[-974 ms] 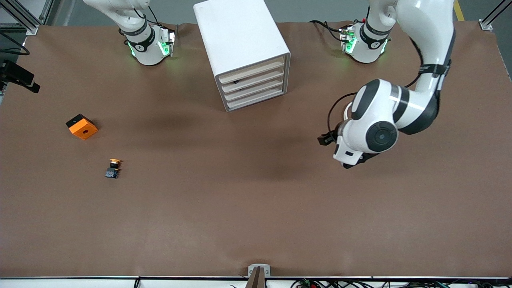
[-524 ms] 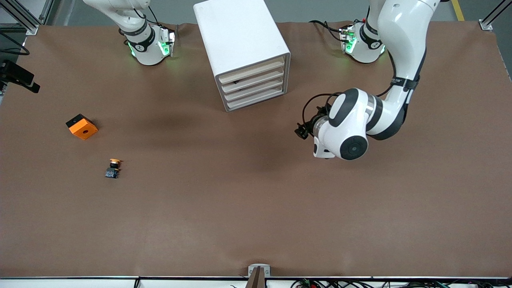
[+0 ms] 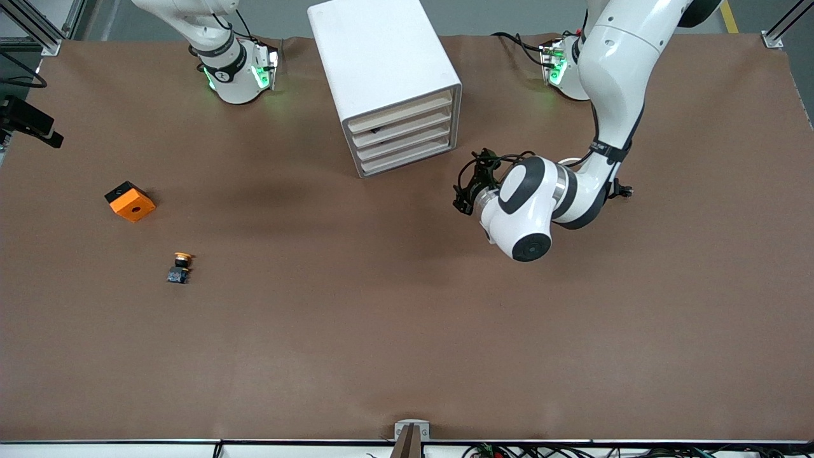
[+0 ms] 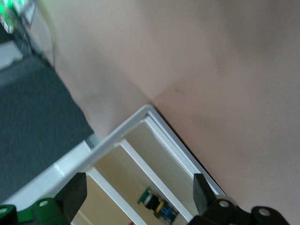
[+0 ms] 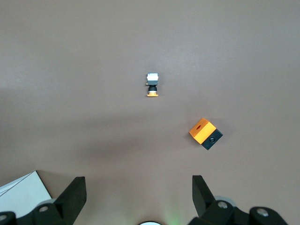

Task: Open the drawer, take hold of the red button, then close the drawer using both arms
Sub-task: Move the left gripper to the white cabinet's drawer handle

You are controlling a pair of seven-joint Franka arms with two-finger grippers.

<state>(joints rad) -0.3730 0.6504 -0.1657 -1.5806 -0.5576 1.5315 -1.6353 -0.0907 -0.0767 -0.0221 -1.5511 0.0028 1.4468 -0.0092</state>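
Left gripper [image 3: 463,202], fingers apart, has swung in from the left arm's end and now hangs just beside the cabinet [image 3: 385,76] front, so opening seems next. Drawers are shut; the button [image 4: 157,206] shows inside one. Right gripper [image 5: 136,199], open, waits high over the table.

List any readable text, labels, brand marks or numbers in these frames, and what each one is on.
None can be read.
The black bands on both arm bases, right arm and left arm, carry small white marks, too small to read.
The cabinet, orange cube and yellow-capped button show no lettering.
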